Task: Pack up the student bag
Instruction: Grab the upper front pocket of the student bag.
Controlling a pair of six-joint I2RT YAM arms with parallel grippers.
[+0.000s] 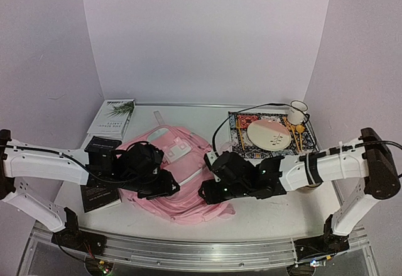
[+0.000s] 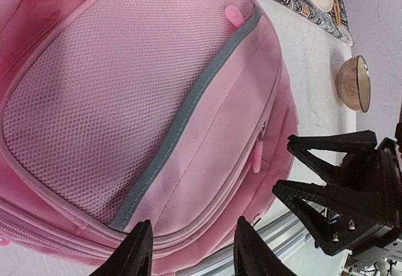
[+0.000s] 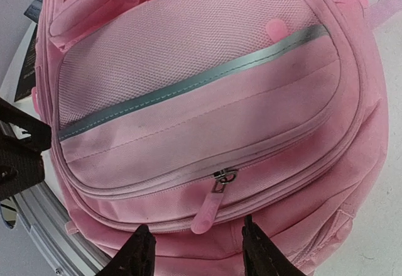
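At the left of the surface [image 1: 264, 210] lie a white book [image 1: 113, 117] and, at nine o'clock of the bag, a black book [image 1: 99, 191] partly covered by the left arm. The student bag [image 1: 188, 163] lies flat at the centre, front pockets up and every visible zip shut. The left fingers [image 2: 135, 254] are spread over its near edge with nothing between them. The right fingers [image 3: 138, 254] are likewise spread and empty, flanking the pink zip pull [image 3: 208, 214] at six o'clock of the front pocket. The step in hand looks like opening that zip: the right fingers should pinch the tab low, near the slider, and draw along the seam while the left fingers pin the fabric so the soft bag does not slide. A placemat [image 1: 242, 128] with a plate [image 1: 269, 134] sits at two o'clock. The main compartment's opening is out of sight, and whether either pair touches the fabric cannot be told.
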